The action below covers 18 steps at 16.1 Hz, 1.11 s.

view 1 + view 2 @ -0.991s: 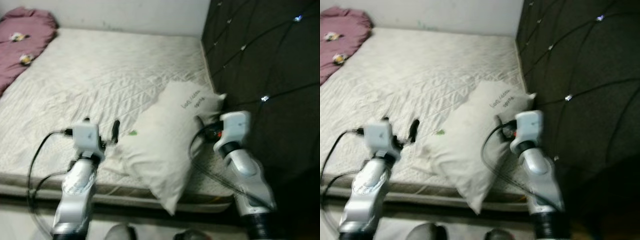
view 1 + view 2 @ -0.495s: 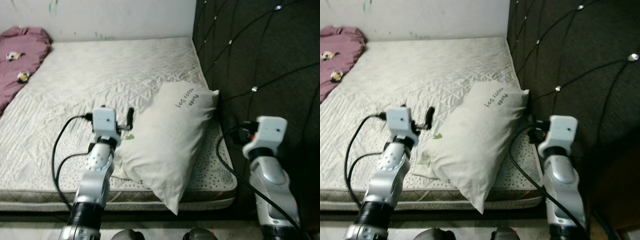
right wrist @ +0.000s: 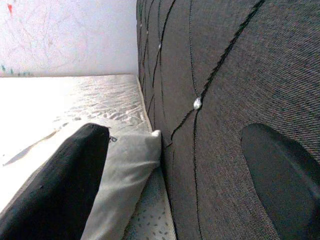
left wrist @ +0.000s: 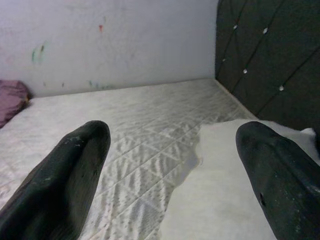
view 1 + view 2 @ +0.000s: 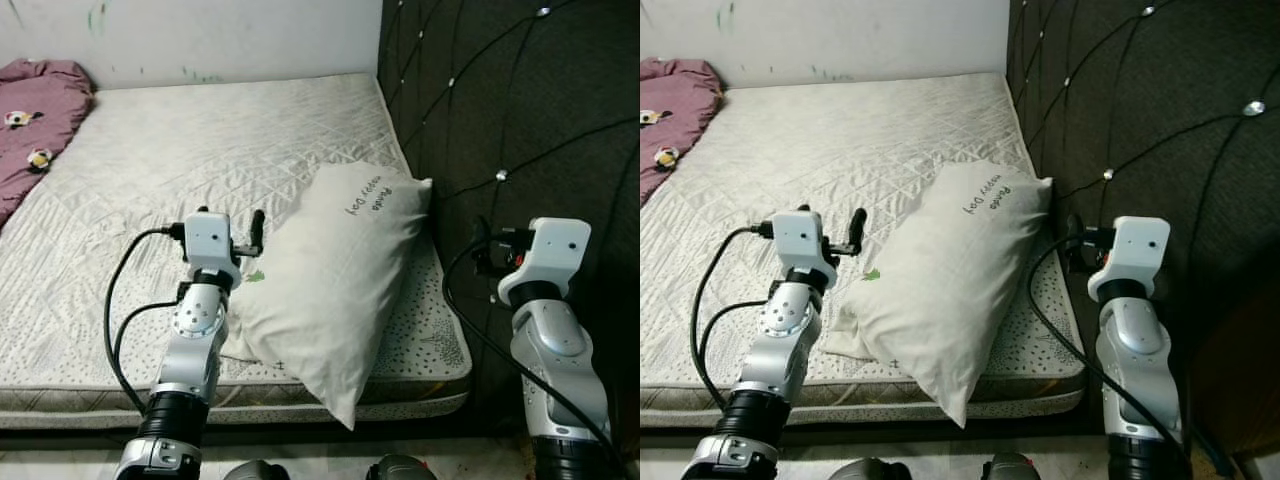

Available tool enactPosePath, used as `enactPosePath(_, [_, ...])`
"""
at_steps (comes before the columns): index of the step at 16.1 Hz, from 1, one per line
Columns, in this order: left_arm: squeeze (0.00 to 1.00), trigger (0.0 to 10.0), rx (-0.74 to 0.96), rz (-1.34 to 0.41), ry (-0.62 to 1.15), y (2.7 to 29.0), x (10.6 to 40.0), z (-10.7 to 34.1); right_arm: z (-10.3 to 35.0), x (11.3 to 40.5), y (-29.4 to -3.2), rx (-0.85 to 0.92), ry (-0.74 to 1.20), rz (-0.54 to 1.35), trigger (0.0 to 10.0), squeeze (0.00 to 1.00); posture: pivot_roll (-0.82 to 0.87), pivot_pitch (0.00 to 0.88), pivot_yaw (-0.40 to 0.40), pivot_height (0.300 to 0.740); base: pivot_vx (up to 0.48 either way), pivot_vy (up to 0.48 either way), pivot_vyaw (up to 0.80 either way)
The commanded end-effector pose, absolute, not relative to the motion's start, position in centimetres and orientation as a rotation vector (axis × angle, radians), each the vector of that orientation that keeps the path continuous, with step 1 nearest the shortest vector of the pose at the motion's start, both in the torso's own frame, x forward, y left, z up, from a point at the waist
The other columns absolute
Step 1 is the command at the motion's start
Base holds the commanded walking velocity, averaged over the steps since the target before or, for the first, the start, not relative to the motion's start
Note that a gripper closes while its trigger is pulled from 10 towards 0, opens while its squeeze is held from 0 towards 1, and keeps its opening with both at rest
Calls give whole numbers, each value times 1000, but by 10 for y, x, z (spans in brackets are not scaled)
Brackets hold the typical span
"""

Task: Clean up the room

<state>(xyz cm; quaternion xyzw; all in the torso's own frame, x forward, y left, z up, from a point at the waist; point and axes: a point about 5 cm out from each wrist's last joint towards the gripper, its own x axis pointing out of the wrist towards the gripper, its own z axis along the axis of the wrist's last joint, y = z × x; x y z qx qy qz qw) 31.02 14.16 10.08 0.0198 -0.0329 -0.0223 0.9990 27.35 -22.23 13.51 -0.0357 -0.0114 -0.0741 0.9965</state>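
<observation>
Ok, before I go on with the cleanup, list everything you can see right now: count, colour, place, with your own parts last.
Mattress: one, white quilted, bare, running from the near edge back to the wall.
Pillow: one, white with small dark lettering, on the mattress near the headboard, one corner hanging over the near edge.
Headboard: one, dark tufted with shiny studs, along the right side of the bed.
Blanket: one, maroon with small pale figures, bunched at the far left of the mattress.
Wall: one, white with faint marks, behind the bed.
Left gripper: one, black jaws open, beside the pillow's left edge.
Right gripper: one, black jaws open, in front of the headboard, right of the pillow.
</observation>
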Motion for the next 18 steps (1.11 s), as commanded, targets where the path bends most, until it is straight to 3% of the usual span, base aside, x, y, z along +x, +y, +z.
enactPosePath(1, [0, 10000, 54, -24, -86, 146, 314, 105, 133, 274, -223, -66, -12, -142, 10000, 0, -270, 0, 65, 740, 0, 0, 0])
enactPosePath(7, [0, 10000, 66, -48, -102, 143, 322, 108, 135, 277, -217, -51, -33, -134, 10000, 0, -273, 0, 97, 740, 0, 0, 0])
enactPosePath(14, [0, 10000, 104, 41, -155, 175, 303, 121, 157, 294, -160, 72, -84, 1, 10000, 0, -72, 0, 1, 740, 0, 0, 0])
enactPosePath(18, [0, 10000, 144, 98, -124, 194, 286, 117, 161, 302, -150, 96, -85, 27, 10000, 0, 5, 0, -20, 740, 0, 0, 0])
